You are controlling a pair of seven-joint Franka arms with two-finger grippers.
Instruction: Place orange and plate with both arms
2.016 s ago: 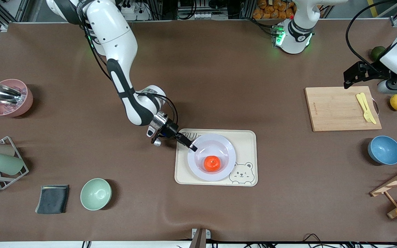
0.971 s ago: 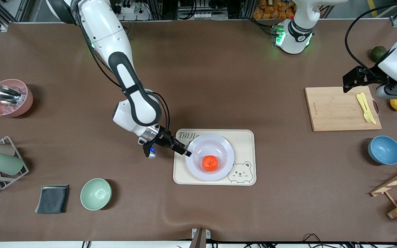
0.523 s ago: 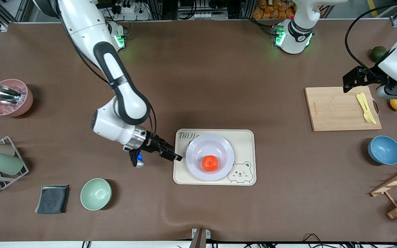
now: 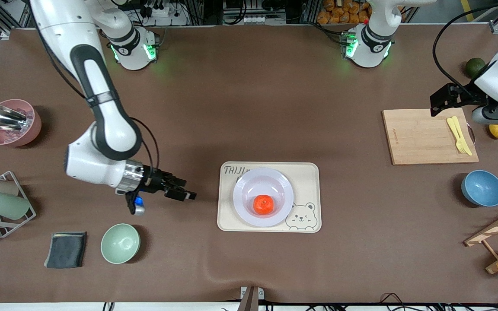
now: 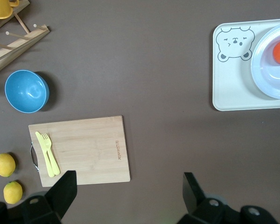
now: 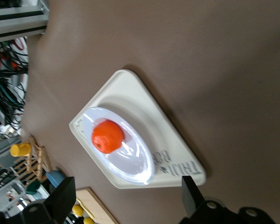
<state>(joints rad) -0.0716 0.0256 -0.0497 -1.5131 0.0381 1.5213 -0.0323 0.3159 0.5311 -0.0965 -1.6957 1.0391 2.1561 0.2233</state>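
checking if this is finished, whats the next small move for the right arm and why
Probably just ease the right claw farther from the bear tray toward a rest pose. The orange already sits in the plate, the plate sits on the tray, and this claw is open, empty and over bare table. The left claw waits open above the cutting board.

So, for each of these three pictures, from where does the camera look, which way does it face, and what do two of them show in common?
Front view: high across the table, facing both bases; the right gripper is open over bare table, the left gripper open above the cutting board.
Left wrist view: on the left wrist, looking down at the cutting board and blue bowl; its open fingers show.
Right wrist view: on the right wrist, aimed at the tray; its fingers show.
Shared: all show the orange on the plate.
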